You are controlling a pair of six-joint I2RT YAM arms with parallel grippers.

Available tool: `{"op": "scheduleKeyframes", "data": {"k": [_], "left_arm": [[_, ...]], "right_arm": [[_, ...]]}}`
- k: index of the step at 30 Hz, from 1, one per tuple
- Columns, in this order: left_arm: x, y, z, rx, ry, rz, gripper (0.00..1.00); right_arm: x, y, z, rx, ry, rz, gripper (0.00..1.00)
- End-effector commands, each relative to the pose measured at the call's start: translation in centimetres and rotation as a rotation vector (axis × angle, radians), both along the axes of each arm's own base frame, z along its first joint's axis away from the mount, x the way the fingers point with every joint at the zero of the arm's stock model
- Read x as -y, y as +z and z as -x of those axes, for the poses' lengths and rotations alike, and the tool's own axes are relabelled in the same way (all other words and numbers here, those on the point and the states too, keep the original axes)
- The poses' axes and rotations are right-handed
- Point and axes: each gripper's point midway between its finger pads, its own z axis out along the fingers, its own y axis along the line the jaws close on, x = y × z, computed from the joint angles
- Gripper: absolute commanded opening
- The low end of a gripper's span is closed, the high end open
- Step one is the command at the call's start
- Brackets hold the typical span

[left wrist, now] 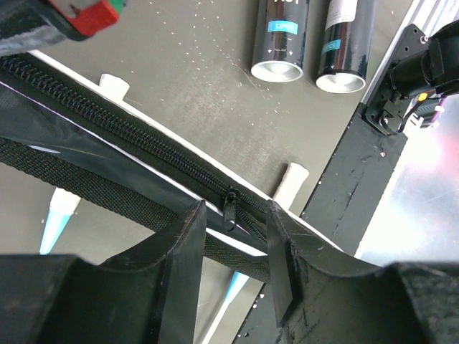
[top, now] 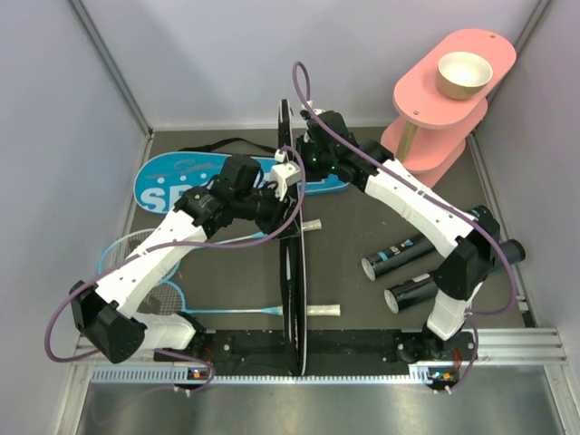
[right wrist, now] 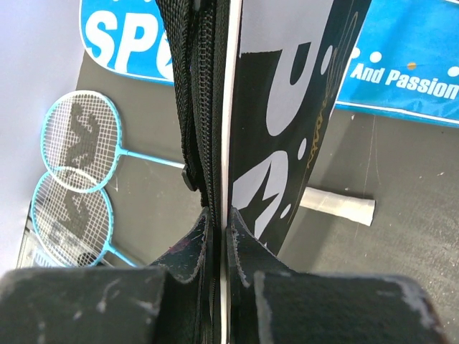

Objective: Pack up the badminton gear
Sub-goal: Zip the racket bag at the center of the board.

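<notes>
The black racket bag (top: 292, 272) stands on its edge down the middle of the table. My right gripper (right wrist: 222, 222) is shut on its zippered rim near the far end. My left gripper (left wrist: 235, 215) is open, one finger on each side of the bag's zipper pull (left wrist: 230, 208), and neither touches it. Two blue rackets (top: 136, 263) lie at the left, and their white handles (left wrist: 292, 180) poke out past the bag. The blue bag lettered SPORT (top: 172, 181) lies flat at the back left. Two black tubes (top: 399, 256) rest at the right.
A pink tiered stand (top: 444, 100) with a tan bowl (top: 464, 74) on top occupies the back right corner. Grey walls close in the left, the back and the right. The black base rail (top: 362, 349) runs along the near edge.
</notes>
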Motion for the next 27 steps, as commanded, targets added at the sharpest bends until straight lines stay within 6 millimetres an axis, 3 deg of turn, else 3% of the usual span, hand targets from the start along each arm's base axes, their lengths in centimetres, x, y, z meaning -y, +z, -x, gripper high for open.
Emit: {"op": "scheduleKeyframes", "data": {"k": [1, 10, 21, 27], "left_arm": [[0.4, 0.7, -1.0, 0.054, 0.001, 0.008, 0.43], [0.5, -0.3, -0.9, 0.048, -0.003, -0.018, 0.41], [1.5, -0.2, 0.0, 0.028, -0.052, -0.003, 0.25], [1.6, -0.1, 0.0, 0.029, -0.045, -0.007, 0.21]], "right_arm": [[-1.4, 5.5, -1.1, 0.117, 0.022, -0.128, 0.00], [-1.6, 5.4, -1.1, 0.113, 0.028, -0.135, 0.00], [-1.7, 5.6, -1.2, 0.114, 0.026, -0.142, 0.00], [-1.9, 5.5, -1.1, 0.111, 0.029, -0.143, 0.00]]}}
